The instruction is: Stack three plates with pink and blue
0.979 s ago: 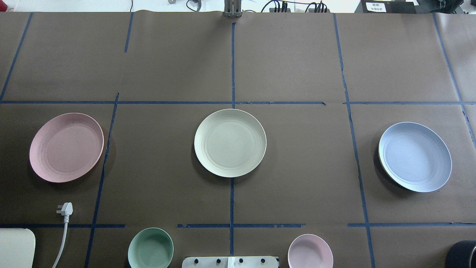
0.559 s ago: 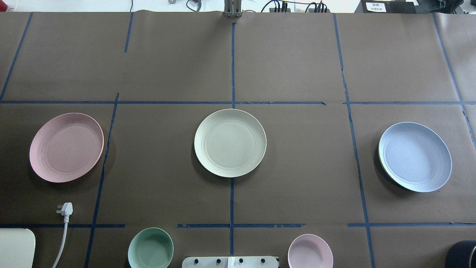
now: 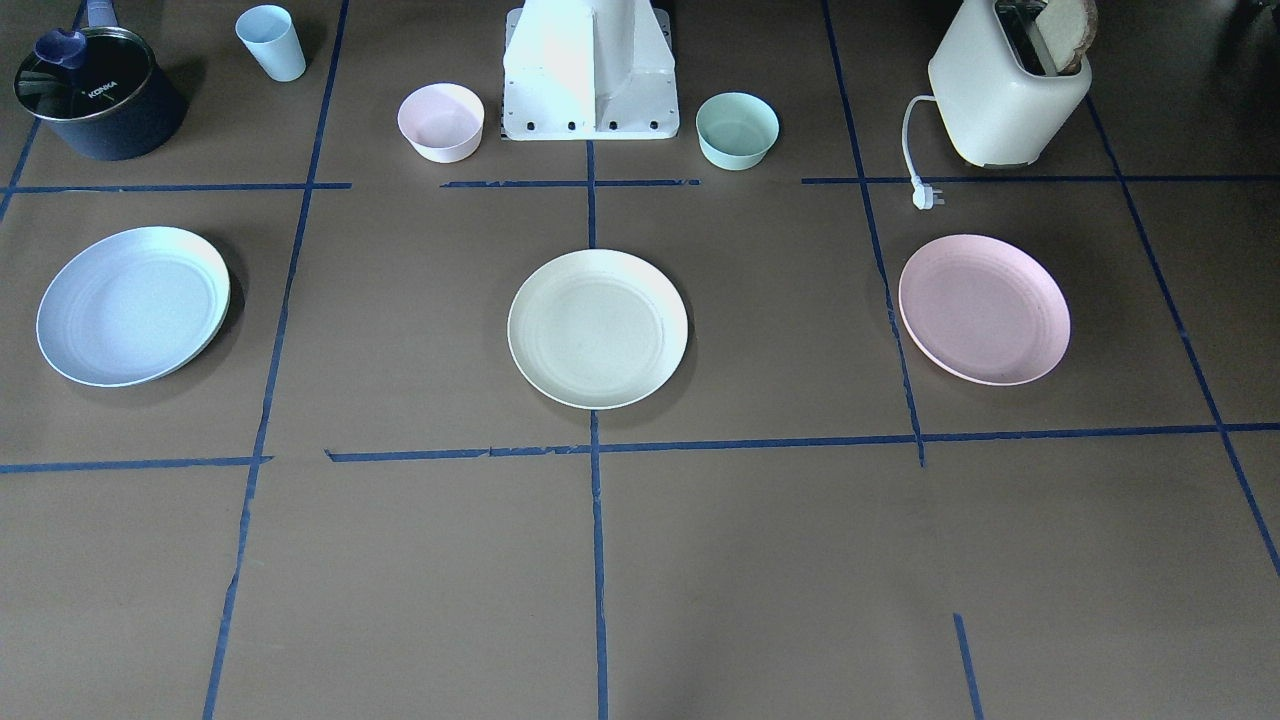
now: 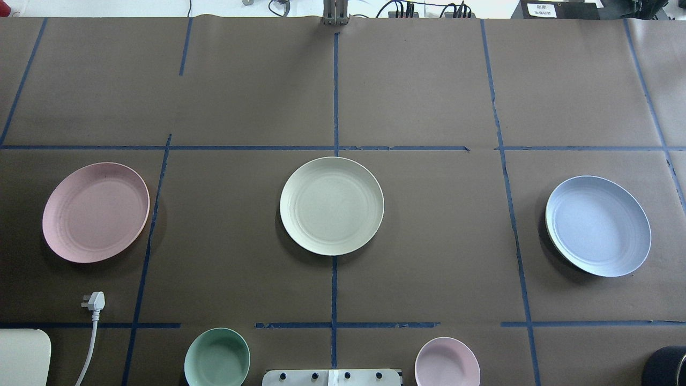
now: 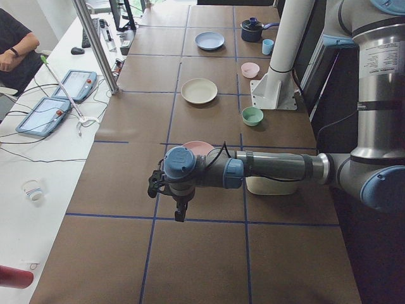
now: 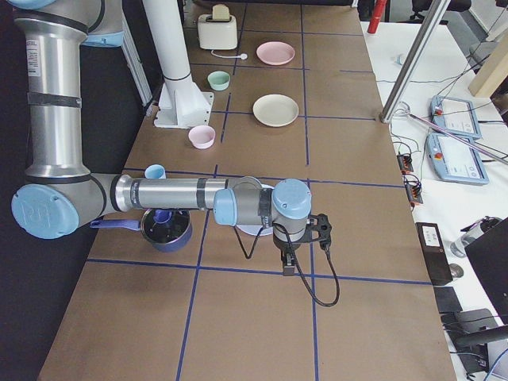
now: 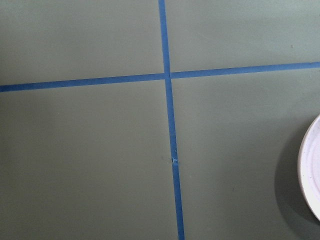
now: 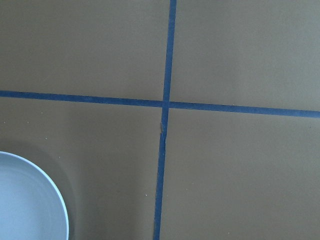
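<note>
Three plates lie flat in a row across the table (image 4: 429, 257), well apart from one another and none stacked yet. The cream plate (image 4: 332, 205) sits in the middle, right on a blue tape line (image 4: 335, 91). The pink plate (image 4: 95, 212) is off toward the robot's left and the blue plate (image 4: 598, 225) off toward its right. A thin pale edge peeks out from under the blue one, and I cannot say what it is.

The left gripper (image 5: 180, 216) hangs over bare brown paper near the pink plate, touching nothing. The right gripper (image 6: 287, 270) hangs the same way near the blue plate. From where they show, I cannot tell whether either pincer is released or clenched. Each wrist camera looks down on a tape crossing with only a sliver of plate rim at the edge.

Along the robot's side stand a small pink bowl (image 3: 441, 121) and a green bowl (image 3: 737, 129), one on each side of the white base. Beyond the pink bowl are a pale blue cup (image 3: 272, 42) and a dark saucepan (image 3: 95, 95) whose glass lid reads "KONKA". At the other end a white toaster (image 3: 1005, 95) holds a slice of bread (image 3: 1065, 20), and its plug (image 3: 928, 197) lies loose on the paper. A black box (image 4: 557, 9) past the far edge carries a white label, too small to read.
</note>
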`<action>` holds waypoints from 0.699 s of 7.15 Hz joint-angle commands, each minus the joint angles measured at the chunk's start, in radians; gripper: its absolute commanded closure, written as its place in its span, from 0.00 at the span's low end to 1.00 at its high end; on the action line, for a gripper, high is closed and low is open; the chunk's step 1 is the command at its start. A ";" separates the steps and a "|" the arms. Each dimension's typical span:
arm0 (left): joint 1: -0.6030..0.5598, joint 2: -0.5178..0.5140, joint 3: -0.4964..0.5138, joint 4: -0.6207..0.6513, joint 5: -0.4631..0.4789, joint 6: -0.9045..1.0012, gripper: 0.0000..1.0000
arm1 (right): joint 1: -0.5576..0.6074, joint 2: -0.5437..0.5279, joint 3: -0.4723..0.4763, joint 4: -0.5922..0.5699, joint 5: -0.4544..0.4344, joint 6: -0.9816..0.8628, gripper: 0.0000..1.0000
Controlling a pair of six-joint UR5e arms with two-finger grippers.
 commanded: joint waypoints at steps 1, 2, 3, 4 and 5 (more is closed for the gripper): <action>0.108 0.001 0.000 -0.156 0.000 -0.197 0.00 | -0.001 0.013 0.001 0.002 -0.004 0.003 0.00; 0.173 0.004 0.011 -0.251 0.011 -0.323 0.00 | -0.001 0.013 -0.005 0.001 -0.004 0.000 0.00; 0.195 0.004 0.035 -0.322 0.012 -0.409 0.00 | -0.001 0.013 -0.004 0.002 -0.003 0.000 0.00; 0.216 0.005 0.054 -0.386 0.012 -0.491 0.00 | -0.001 0.013 -0.001 0.001 -0.001 0.001 0.00; 0.262 0.022 0.072 -0.486 0.029 -0.599 0.00 | -0.001 0.012 -0.001 0.001 0.014 0.001 0.00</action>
